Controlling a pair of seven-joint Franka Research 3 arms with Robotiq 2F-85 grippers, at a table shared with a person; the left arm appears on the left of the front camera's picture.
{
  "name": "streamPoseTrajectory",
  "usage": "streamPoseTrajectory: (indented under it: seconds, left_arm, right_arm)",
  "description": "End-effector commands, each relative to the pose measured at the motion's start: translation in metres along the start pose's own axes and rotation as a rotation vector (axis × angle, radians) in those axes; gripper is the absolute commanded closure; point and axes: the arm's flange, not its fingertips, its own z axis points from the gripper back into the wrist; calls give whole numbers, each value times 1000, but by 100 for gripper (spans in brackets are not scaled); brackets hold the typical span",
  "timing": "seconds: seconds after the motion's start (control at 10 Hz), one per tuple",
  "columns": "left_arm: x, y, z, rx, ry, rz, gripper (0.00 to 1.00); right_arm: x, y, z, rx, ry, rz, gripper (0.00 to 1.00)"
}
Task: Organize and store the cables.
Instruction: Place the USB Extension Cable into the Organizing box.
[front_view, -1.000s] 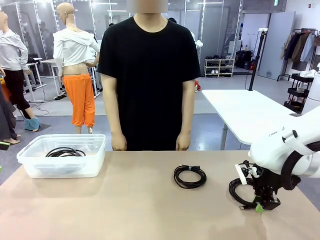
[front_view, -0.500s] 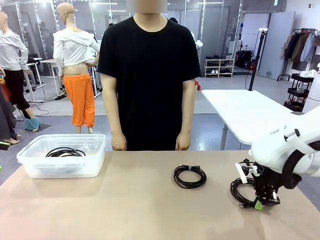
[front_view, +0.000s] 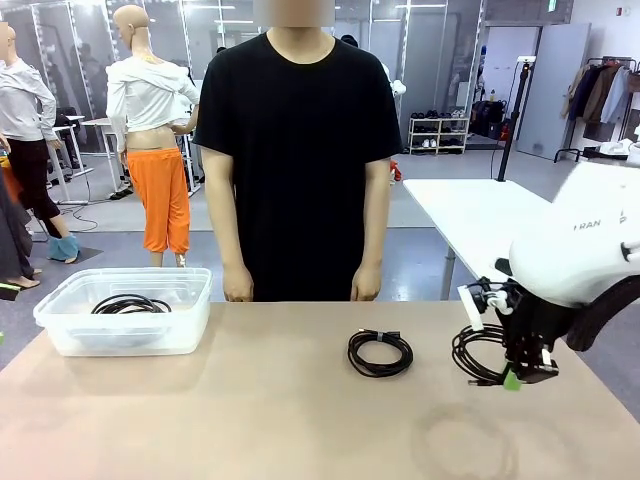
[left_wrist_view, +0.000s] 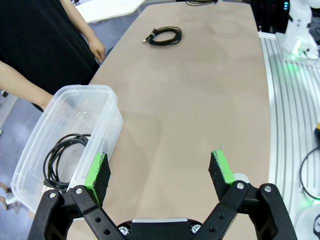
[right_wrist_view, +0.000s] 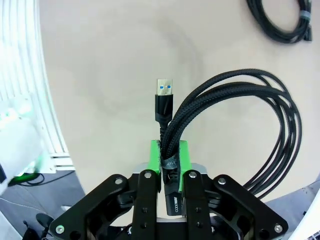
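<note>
My right gripper (front_view: 512, 378) (right_wrist_view: 169, 152) is shut on a coiled black cable (front_view: 478, 352) (right_wrist_view: 240, 110) and holds it just above the table at the right. A USB plug (right_wrist_view: 164, 92) sticks out past the green pads. A second coiled cable (front_view: 380, 353) (left_wrist_view: 162, 36) (right_wrist_view: 282, 20) lies flat at mid-table. A third cable (front_view: 130, 304) (left_wrist_view: 62, 157) rests inside the clear plastic bin (front_view: 60, 335) (left_wrist_view: 107, 127) at the far left. My left gripper (left_wrist_view: 160, 172) hovers open over the table beside the bin, nothing between its fingers.
A person in a black shirt stands at the far edge with both hands (front_view: 238, 290) hanging near the table. A white table (front_view: 490, 225) stands behind at the right. Bare tabletop (front_view: 250, 410) stretches between bin and cables.
The right gripper finished shutting on the cable and lifted it off the table, moving slightly up and away. The other cables and the person stayed put.
</note>
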Motion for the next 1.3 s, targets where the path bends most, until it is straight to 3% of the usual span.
streamPoseTrajectory:
  seconds: [0.0,0.4,0.8,1.2]
  left_arm:
    - [0,2,0,5,-27,-18,0]
    - [0,2,0,5,-27,-18,0]
    - [0,2,0,5,-27,-18,0]
    - [0,2,0,5,-27,-18,0]
  right_arm:
    - [42,21,9,10,27,-20,100]
    - [162,34,15,-16,-5,93,100]
    - [291,47,-10,-42,24,170,100]
    - [356,55,-55,27,16,178,100]
